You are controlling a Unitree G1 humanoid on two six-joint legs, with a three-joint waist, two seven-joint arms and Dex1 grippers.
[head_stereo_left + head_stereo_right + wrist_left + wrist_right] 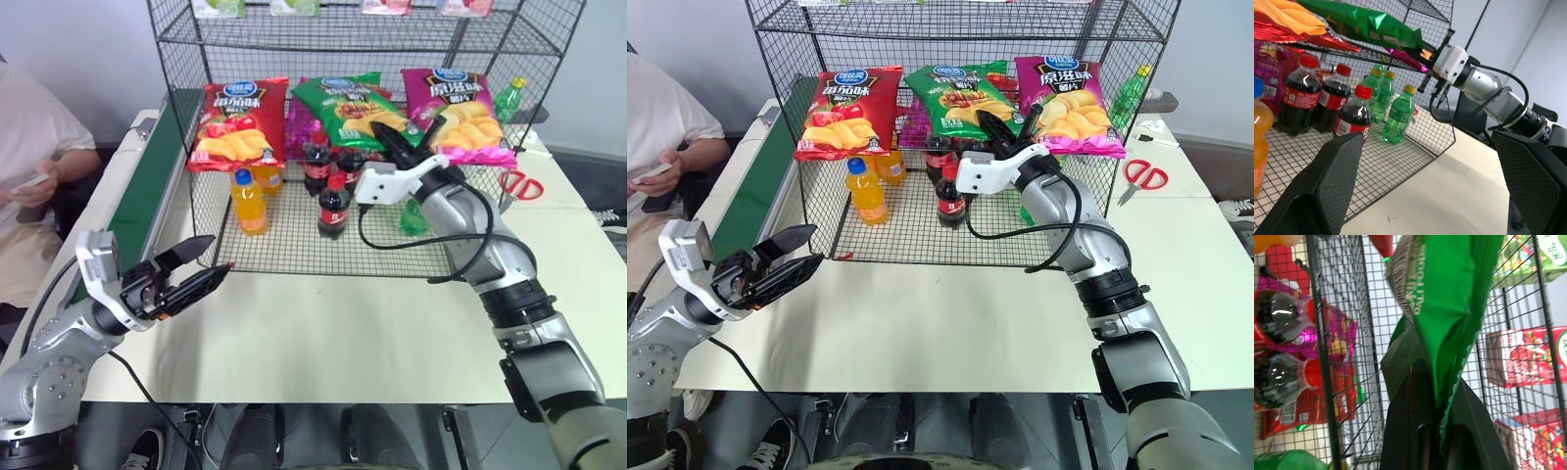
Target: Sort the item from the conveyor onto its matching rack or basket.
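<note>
Nearest me, low on the left over the pale desk [323, 333], my left pincer [196, 266] hangs with its two black fingers spread wide and nothing between them. Its wrist view catches small green bottles [1393, 110] behind the cola bottles [1327, 107]. Farther off, my right pincer [1007, 127] is clamped on the near edge of the glossy green crisp bag [955, 98], which lies on the black wire-grid rack's [294, 235] shelf between the red crisp bag [238, 122] and the magenta crisp bag [456, 113]. The right wrist view shows that pinch close up. The dark-green conveyor belt [142, 211] runs along the left.
</note>
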